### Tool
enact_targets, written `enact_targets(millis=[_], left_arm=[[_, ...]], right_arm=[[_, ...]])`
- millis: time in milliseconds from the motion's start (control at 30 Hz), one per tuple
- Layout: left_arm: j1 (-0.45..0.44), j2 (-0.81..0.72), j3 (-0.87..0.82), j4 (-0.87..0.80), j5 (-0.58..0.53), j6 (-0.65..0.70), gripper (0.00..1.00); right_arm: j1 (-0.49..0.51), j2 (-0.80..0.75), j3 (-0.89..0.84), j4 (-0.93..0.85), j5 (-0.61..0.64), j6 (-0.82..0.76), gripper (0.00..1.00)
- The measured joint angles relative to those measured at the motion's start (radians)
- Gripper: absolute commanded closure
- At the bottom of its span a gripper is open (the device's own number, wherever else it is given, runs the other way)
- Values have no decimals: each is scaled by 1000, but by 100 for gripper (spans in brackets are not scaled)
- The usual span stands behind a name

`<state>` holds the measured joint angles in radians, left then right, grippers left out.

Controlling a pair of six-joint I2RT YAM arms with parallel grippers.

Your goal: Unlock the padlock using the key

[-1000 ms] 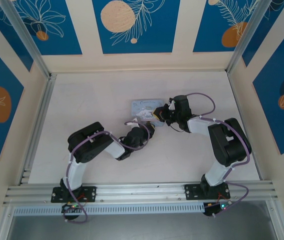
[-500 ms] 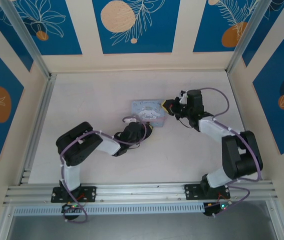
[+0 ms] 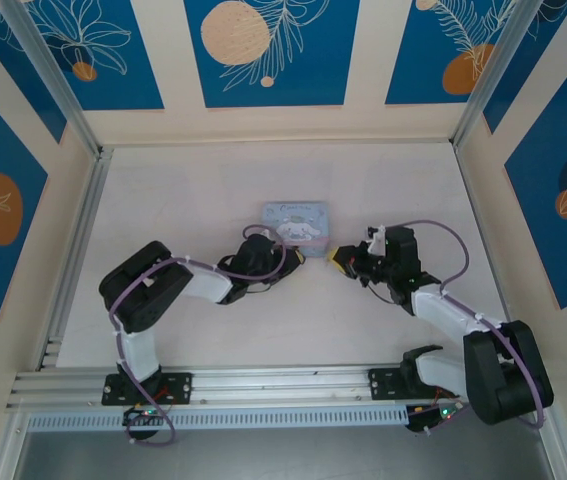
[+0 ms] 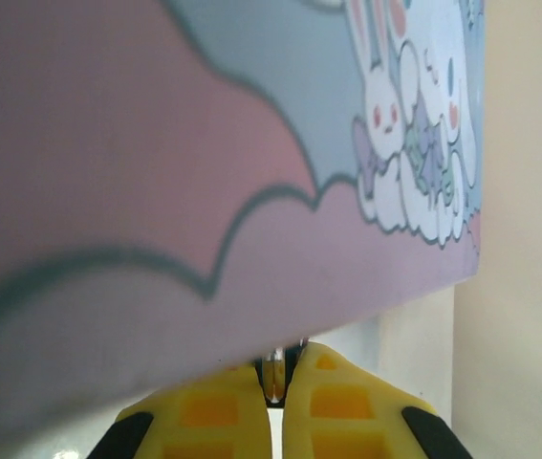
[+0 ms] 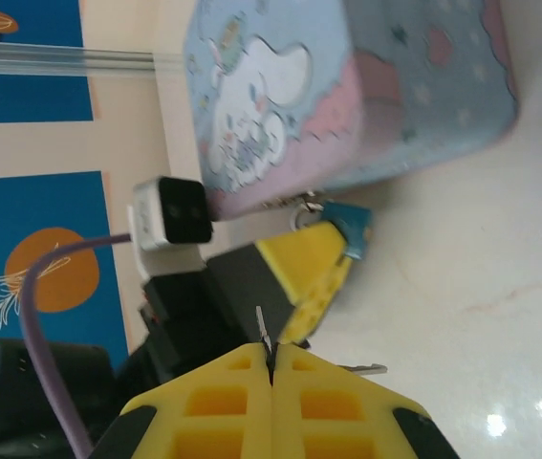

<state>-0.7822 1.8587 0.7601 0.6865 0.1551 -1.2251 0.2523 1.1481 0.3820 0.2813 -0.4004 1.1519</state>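
The small blue padlock hangs at the lower edge of the light-blue cartoon tin, its shackle hooked at the tin's clasp. My left gripper is shut on it, with a bit of metal pinched between the yellow fingers. In the top view the left gripper sits just below the tin. My right gripper is shut on the thin key, whose blade sticks out past the pads. The right gripper hangs a short way right of the padlock, apart from it.
A second thin metal piece sticks out sideways from between my right fingers. The pale tabletop is walled by patterned panels, with an aluminium rail along the near edge.
My right gripper has drawn back from the tin's right edge towards the near side, carrying the key. The left arm's elbow has swung left while its gripper stays under the tin.
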Motion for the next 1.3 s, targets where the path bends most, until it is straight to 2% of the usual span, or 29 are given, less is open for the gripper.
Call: enact_targets(millis=[200,733,1300], left_arm=[[19,-41,0,2,48,-20,100],[39,-80,-10,90,90,-173,100],[41,-80,-13,163,92,-244,100]], right_arm=[[27,-2,-82,65,7,35,100],[72,-2,-125,241,134,188,100],[115,-2,-126,283,264,398,100]])
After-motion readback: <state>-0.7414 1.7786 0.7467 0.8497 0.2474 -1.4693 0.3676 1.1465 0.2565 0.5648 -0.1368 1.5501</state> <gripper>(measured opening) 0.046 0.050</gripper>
